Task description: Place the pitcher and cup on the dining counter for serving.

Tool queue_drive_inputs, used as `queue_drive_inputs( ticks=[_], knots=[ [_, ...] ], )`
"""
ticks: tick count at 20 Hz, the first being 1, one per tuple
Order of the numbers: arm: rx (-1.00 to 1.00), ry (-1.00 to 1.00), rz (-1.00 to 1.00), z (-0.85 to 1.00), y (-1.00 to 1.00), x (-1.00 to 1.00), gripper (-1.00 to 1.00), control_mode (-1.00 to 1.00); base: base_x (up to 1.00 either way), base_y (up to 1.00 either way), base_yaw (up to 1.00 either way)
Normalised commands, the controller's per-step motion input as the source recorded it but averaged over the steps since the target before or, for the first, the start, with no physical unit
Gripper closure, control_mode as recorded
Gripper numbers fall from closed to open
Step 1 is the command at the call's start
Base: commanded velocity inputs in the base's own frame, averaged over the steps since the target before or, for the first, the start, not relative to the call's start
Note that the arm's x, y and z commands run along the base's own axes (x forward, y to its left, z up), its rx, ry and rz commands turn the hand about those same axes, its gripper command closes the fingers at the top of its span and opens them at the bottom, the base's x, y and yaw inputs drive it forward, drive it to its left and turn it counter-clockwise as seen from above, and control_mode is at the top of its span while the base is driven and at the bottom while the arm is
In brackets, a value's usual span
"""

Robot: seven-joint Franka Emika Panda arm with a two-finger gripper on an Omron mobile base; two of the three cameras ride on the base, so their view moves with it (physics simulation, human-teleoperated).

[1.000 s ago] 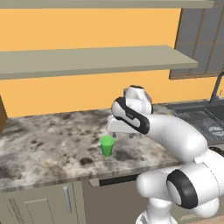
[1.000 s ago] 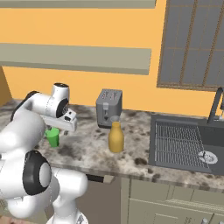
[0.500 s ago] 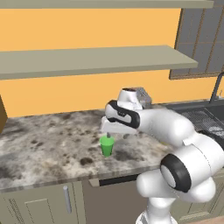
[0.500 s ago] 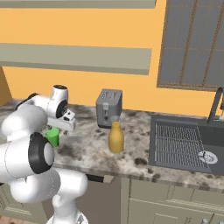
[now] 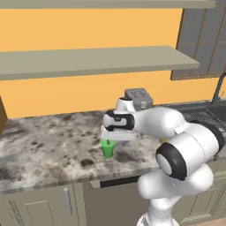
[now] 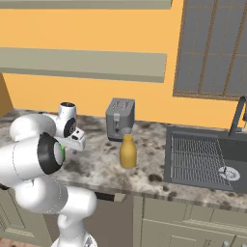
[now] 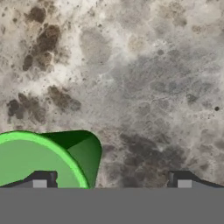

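While jaws stay apart, gripper (image 7: 112,181) has dropped closer over cup (image 5: 107,148).

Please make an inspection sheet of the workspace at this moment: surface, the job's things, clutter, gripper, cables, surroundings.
Surface: mottled grey-and-black counter, with a built-in sink at its right end.
Job's things: the cup stands upright on the counter, directly under the hand; the pitcher stands upright in front of the toaster, apart from the cup.
Clutter: a grey toaster near the wall.
Gripper: the gripper is open and points down just above the cup; in the hand view the cup's rim sits off-centre, under one fingertip, not between the two.
Cables: nothing seen.
Surroundings: orange wall, two shelves, a window, a faucet.
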Motion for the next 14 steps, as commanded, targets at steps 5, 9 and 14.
queue_drive_inputs(
  ticks=[5, 9, 14],
  knots=[
    [-0.01, 0.00, -0.02, -0.34, 0.07, 0.22, -1.00, -1.00, 0.00, 0.00, 0.00],
    [0.00, 0.00, -0.02, -0.32, 0.08, 0.21, -1.00, -1.00, 0.00, 0.00, 0.00],
    [0.00, -0.01, -0.02, -0.40, 0.09, 0.09, 1.00, -1.00, 0.00, 0.00, 0.00]
  ],
)
